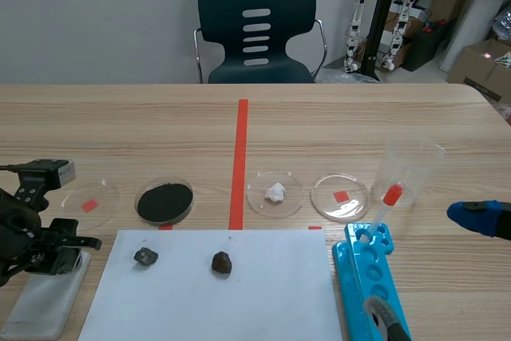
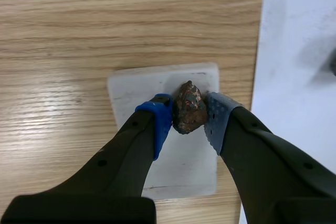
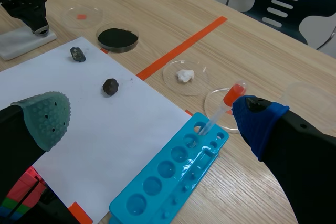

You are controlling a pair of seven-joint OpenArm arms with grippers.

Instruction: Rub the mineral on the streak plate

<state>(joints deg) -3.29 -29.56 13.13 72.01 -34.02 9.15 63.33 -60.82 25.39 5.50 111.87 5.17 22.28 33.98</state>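
Observation:
My left gripper (image 2: pixel 189 118) is shut on a brown, rusty-looking mineral (image 2: pixel 188 107), pinched between its blue and grey pads. The mineral sits over the far part of the white streak plate (image 2: pixel 137 91); I cannot tell whether it touches the plate. In the scene view that gripper (image 1: pixel 60 249) is at the near left, above the streak plate (image 1: pixel 40 305). My right gripper (image 3: pixel 152 121) is open with nothing between its fingers, hanging over the near right of the table. Its blue pad (image 1: pixel 477 217) shows at the right edge of the scene.
A white paper sheet (image 1: pixel 263 293) carries a grey mineral (image 1: pixel 145 257) and a dark brown one (image 1: pixel 221 262). Behind it stand petri dishes: a black-powder dish (image 1: pixel 164 201), a dish with a white lump (image 1: pixel 275 192), and two dishes with red squares (image 1: pixel 340 196) (image 1: pixel 89 204). A blue well tray (image 1: pixel 369 285), pipette (image 1: pixel 383 209) and beaker (image 1: pixel 411 169) are at the right.

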